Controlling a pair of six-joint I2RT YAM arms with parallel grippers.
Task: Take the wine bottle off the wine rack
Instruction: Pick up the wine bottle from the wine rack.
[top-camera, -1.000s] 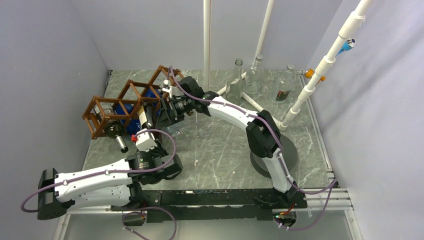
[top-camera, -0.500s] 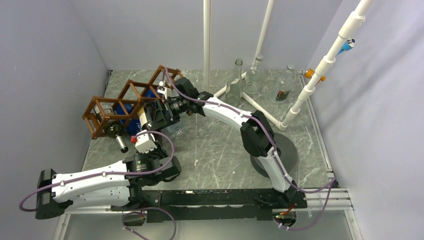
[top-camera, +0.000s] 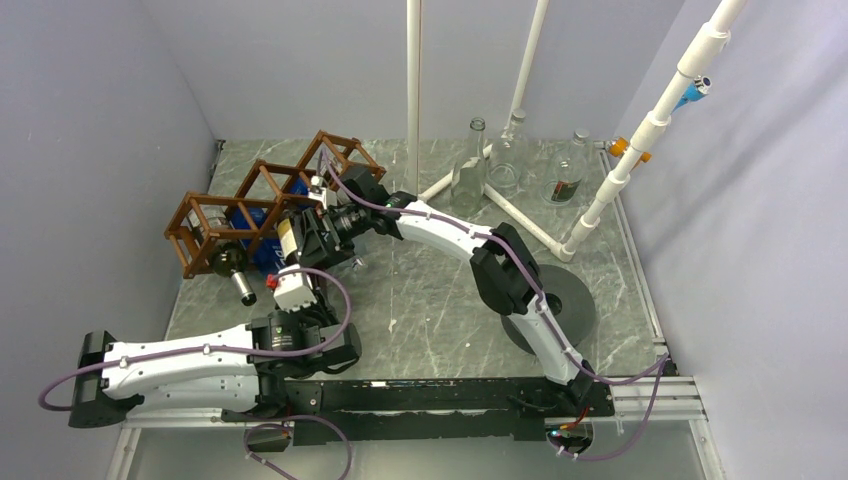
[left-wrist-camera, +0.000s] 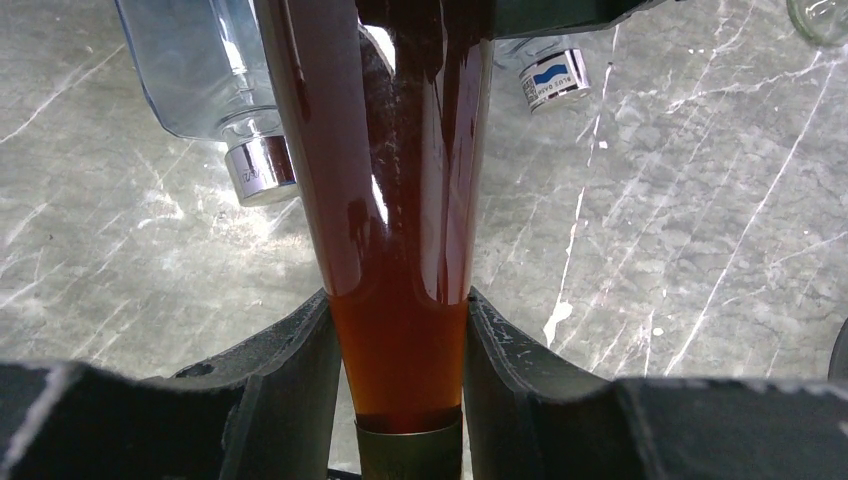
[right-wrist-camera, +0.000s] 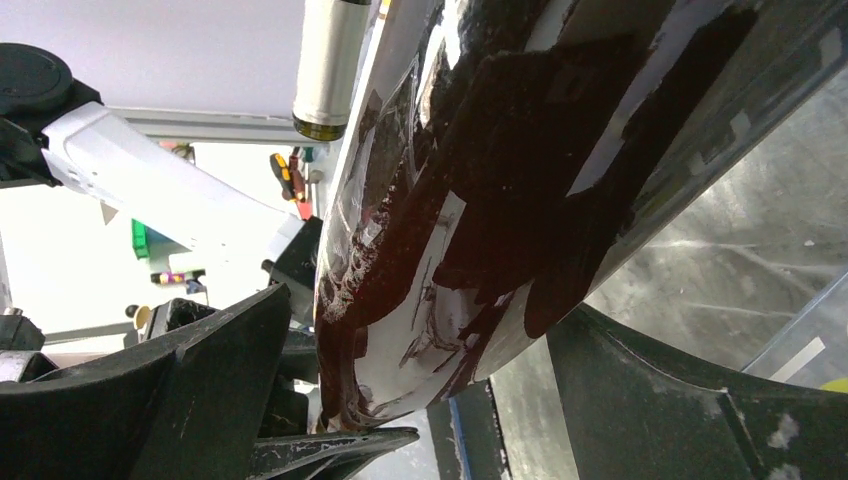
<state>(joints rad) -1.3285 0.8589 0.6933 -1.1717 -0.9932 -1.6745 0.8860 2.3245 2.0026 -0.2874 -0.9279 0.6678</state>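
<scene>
The brown wine rack (top-camera: 262, 186) stands at the back left of the table. A wine bottle (top-camera: 290, 238) with a white label sticks out of its front, neck toward the arms. My left gripper (top-camera: 287, 264) is shut on the amber neck (left-wrist-camera: 400, 330), with both fingers (left-wrist-camera: 300, 350) pressed against the glass just above the gold cap. My right gripper (top-camera: 308, 230) is open, and the bottle's bare dark glass lies between its fingers. A strip of table shows between the glass and one finger (right-wrist-camera: 640, 400).
A dark bottle (top-camera: 232, 263) and a blue-tinted clear bottle (left-wrist-camera: 200, 70) lie in the rack beside the held one. Empty glass bottles (top-camera: 472, 165) and white pipe stands (top-camera: 413, 90) are at the back right. Grey walls close in both sides.
My right gripper has moved left, closer in around the bottle's body. My left gripper has drawn slightly toward the near edge, still on the neck.
</scene>
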